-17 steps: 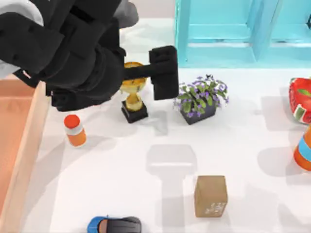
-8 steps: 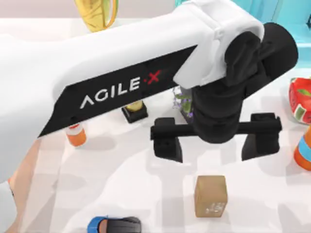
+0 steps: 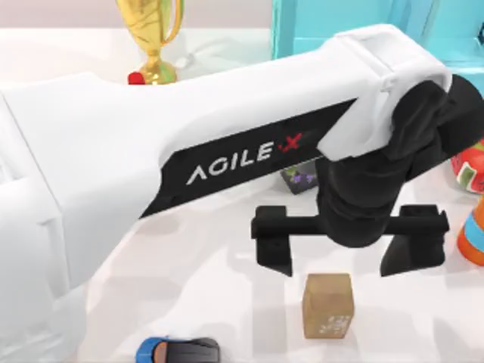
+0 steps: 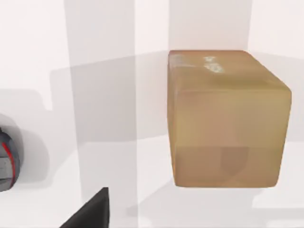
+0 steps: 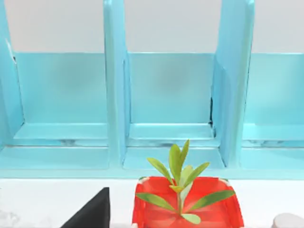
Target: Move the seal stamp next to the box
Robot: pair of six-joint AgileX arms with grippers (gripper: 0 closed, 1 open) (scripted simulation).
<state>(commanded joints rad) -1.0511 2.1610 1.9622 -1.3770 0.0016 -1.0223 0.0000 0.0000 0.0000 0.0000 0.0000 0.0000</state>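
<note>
Top view has the left hand (image 3: 348, 248) spread wide just above the seal stamp (image 3: 328, 305), probably light and rigid, so pinch its flat sides.

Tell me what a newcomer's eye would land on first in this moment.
The big white left arm sweeps across the top view from the left, its lettering plain to read. Its left gripper hangs open just behind the seal stamp, a small tan block near the table's front edge, which looms large in the left wrist view. The turquoise shelf unit and a red pot with a green plant face the right wrist camera.
</note>
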